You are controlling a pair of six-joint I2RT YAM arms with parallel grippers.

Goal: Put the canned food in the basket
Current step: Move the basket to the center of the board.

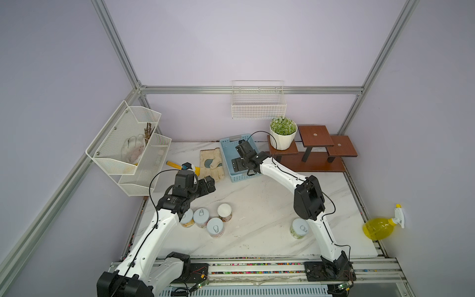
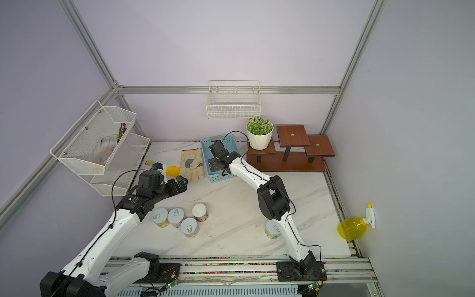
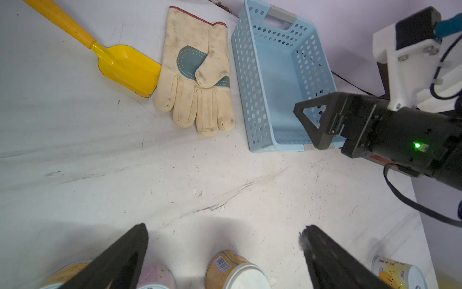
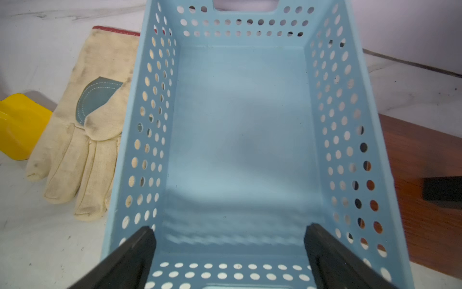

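Note:
Several cans stand near the table's front. A cluster [image 1: 215, 227] [image 2: 189, 227] sits below my left arm, and a green-labelled can [image 1: 299, 228] stands beside my right arm. The light-blue basket [image 1: 226, 144] [image 2: 205, 146] lies at the back with nothing inside it [image 4: 237, 125]. My right gripper [image 1: 236, 164] [image 4: 230, 230] hangs open over the basket's near end, holding nothing. My left gripper [image 1: 209, 183] [image 3: 225, 229] is open above bare table, just beyond the cluster. A yellow-labelled can [image 3: 237, 270] shows between its fingers, untouched, with a pink-labelled can [image 3: 156, 275] beside it.
A dirty work glove [image 1: 212, 162] and a yellow trowel [image 1: 177, 165] lie left of the basket. A potted plant [image 1: 282, 131] on a brown stepped stand [image 1: 318, 146] is to its right. A white mesh rack [image 1: 128, 149] and a wire basket [image 1: 258, 105] hang on the walls, and a yellow spray bottle [image 1: 380, 227] stands at the table's right edge.

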